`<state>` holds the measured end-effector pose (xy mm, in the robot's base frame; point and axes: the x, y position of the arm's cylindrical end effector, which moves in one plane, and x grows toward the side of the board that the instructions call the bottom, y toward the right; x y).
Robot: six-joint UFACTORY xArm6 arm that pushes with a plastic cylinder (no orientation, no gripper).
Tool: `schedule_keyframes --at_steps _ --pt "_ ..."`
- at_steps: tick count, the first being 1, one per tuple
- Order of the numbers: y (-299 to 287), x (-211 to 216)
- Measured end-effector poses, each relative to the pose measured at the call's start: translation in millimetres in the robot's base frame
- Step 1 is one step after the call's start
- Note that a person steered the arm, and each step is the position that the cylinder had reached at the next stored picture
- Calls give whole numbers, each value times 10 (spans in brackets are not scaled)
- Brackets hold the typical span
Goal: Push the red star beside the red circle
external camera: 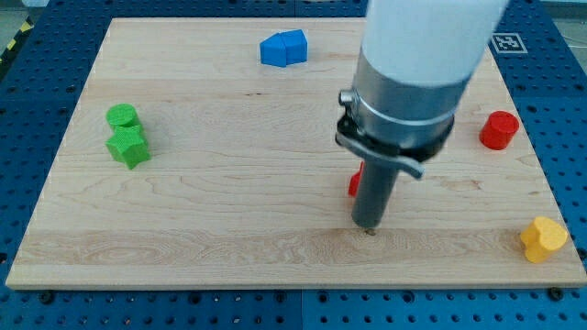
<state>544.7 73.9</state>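
The red circle stands near the board's right edge. The red star is mostly hidden behind my rod; only a small red sliver shows at the rod's left side, near the board's middle. My tip rests on the board just below that sliver, to the view's bottom of the star. The star is well to the left of the red circle.
A blue block sits at the top centre. A green circle and a green star sit together at the left. A yellow block sits at the bottom right. The wooden board lies on a blue perforated table.
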Motion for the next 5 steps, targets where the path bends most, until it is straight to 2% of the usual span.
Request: schedule_keyframes --at_steps 1,2,3,4,5 --pt "262 -347" --pt "447 -462" --pt "155 -300" --pt "-283 -358" --pt "-191 -659"
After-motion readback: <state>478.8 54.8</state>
